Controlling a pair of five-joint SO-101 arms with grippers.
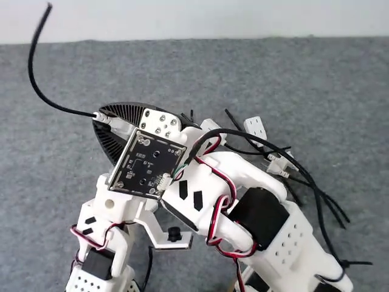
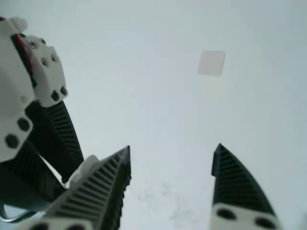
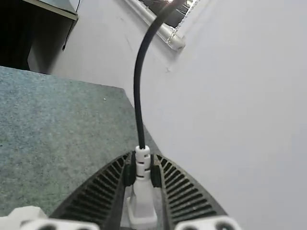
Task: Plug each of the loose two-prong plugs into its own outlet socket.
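Your right jaws were clamped shut on a white two-prong plug [image 3: 141, 201], the ribbed black fingers [image 3: 187, 191] squeezing its body from both sides just below the ridged strain relief, as the plug's black cord [image 3: 138, 96] rose out of the grip and bent away overhead. Your left jaws stood wide open with nothing between them, pointed toward a pale blank surface [image 2: 168, 96] marked by one faint square patch [image 2: 211, 63], and the right arm's dark ribbed jaws sat just beside them. Seen from above, the held plug hung over the grey counter [image 1: 316, 79] left of centre, its cord sweeping out to the left and then up past the white wall [image 1: 182, 18] at the back; whether the prongs touched anything could not be told. The two white arms [image 1: 285, 243] crowded together across the lower half of the scene, a dark square circuit board [image 1: 149, 161] on one wrist facing up. To the right of the arms, well apart from the held plug, a white outlet socket [image 1: 255, 128] lay on the counter, and near it lay what looked to be a second white plug [image 1: 281, 163] among a tangle of loose black cords [image 1: 304, 174]. The plug in your grip was not yet in a socket.
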